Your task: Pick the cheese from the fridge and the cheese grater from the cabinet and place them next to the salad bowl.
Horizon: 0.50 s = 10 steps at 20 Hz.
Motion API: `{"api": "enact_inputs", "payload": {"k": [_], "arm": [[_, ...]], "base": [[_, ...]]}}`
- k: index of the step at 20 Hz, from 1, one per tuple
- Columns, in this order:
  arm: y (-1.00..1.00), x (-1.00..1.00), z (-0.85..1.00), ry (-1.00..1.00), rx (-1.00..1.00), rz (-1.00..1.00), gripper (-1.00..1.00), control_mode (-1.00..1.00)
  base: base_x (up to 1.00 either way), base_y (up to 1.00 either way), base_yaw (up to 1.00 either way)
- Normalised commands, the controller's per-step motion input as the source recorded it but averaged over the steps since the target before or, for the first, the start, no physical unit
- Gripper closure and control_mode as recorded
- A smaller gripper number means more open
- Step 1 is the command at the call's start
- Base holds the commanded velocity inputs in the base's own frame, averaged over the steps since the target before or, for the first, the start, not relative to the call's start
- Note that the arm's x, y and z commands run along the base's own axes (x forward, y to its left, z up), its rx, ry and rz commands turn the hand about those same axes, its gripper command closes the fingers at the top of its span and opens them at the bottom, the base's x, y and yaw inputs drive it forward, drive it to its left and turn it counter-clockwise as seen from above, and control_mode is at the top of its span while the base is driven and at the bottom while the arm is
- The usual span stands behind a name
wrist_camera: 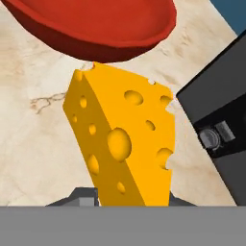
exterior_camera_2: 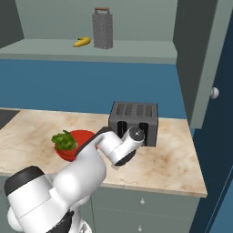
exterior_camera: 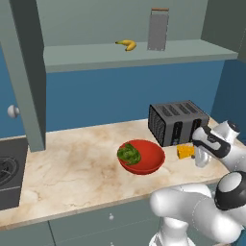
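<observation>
Hand view: looks down at close range on the cheese [wrist_camera: 122,144], a yellow-orange wedge with holes, between the lower rim of the salad bowl [wrist_camera: 96,24] above and the dark toaster [wrist_camera: 221,120] at the right. Sits on the marble counter [wrist_camera: 33,134], with its far corner almost at the bowl. Rises from between the finger tips at the bottom edge, but cannot tell if these press on it or stand just beside it.

Left base view: shows the gripper [exterior_camera: 202,157] low over the counter [exterior_camera: 72,163], just right of the cheese [exterior_camera: 185,152] and in front of the toaster [exterior_camera: 178,122]. Places the wedge between the toaster and the red salad bowl [exterior_camera: 141,157], near both, with green leaves on the left side of the bowl. Higher up, shows the cabinet [exterior_camera: 134,55] with open front: the cheese grater [exterior_camera: 158,30] upright against the back wall on the shelf, a banana [exterior_camera: 127,44] lying a little to its left, apart from it.

Right base view: gives the same shelf with cheese grater [exterior_camera_2: 103,28] and banana [exterior_camera_2: 82,42], the bowl [exterior_camera_2: 73,143] partly behind the white arm, and the toaster [exterior_camera_2: 134,122] behind the wrist.
</observation>
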Motion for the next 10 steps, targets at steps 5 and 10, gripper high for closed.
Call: {"api": "enact_inputs", "payload": {"k": [5, 10], "arm": [[0.38, 0.10, -0.50, -0.01, -0.03, 0.08, 1.00, -1.00], [0.02, 0.27, -0.30, 0.00, 0.00, 0.02, -1.00, -1.00]], "base": [[0.00, 0.00, 0.00], [0.00, 0.00, 0.00]]}}
